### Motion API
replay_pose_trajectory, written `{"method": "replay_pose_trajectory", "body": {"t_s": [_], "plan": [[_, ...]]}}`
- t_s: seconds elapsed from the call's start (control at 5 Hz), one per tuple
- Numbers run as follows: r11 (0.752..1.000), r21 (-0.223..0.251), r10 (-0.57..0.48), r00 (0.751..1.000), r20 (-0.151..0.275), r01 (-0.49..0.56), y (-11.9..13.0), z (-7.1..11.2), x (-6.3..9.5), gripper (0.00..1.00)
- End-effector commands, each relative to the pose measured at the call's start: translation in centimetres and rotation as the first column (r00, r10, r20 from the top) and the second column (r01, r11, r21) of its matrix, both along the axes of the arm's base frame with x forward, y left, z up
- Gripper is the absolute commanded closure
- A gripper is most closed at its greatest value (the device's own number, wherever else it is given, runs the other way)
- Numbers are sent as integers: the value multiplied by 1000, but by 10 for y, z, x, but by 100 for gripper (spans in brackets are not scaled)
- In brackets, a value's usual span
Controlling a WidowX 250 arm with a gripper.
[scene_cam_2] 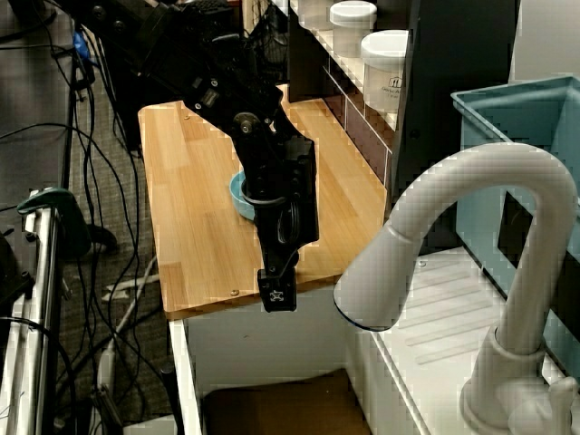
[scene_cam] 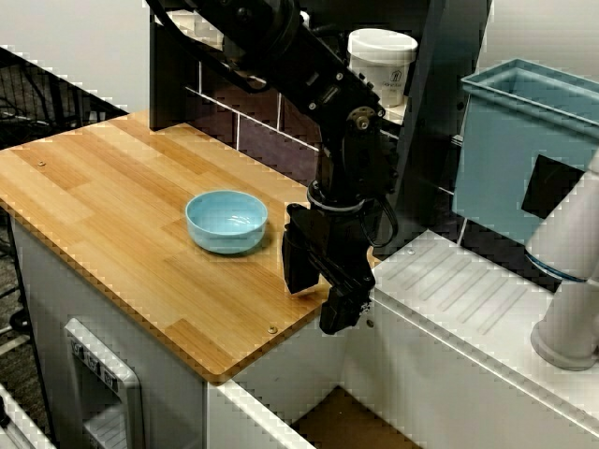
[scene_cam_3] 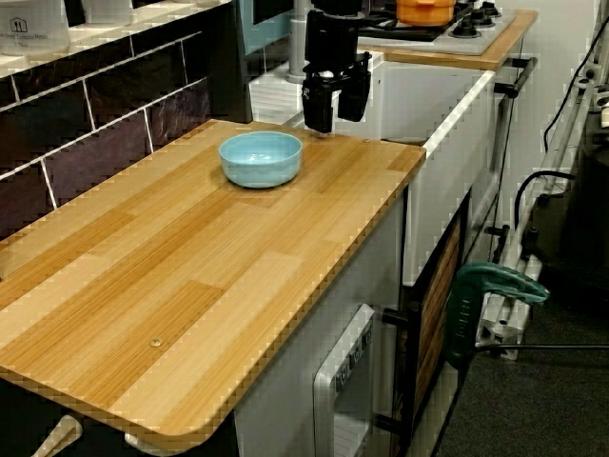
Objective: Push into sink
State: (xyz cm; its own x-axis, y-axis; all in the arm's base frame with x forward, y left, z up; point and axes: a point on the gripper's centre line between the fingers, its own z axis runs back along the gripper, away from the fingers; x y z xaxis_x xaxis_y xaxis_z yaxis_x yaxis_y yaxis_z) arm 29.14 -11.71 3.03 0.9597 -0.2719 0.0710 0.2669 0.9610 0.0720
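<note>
1. One blue bowl sits on the wooden counter, some way in from the edge that meets the sink, whose brown floor shows below.
2. The gripper hangs just beside the bowl on its sink side, fingers parted and holding nothing.
3. The push looks not yet begun.
4. Next, the gripper likely must cross to the bowl's far side, drop low, then sweep it toward the sink.

Blue bowl beside tool
</note>
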Motion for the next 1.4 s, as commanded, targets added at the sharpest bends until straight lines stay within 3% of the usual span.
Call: {"method": "replay_pose_trajectory", "body": {"t_s": [0.0,0.2,0.4,0.6,0.8,1.2], "plan": [[1000,0,0,1000,0,0,0,0,0,0],[1000,-12,13,1000,9,-13,31,28,-4,0],[997,-71,20,999,30,-18,62,55,-12,0],[996,-75,54,997,47,-50,96,64,-19,0],[998,-52,42,998,56,-39,130,67,-6,0],[999,-8,45,990,131,-44,194,63,10,0]]}}
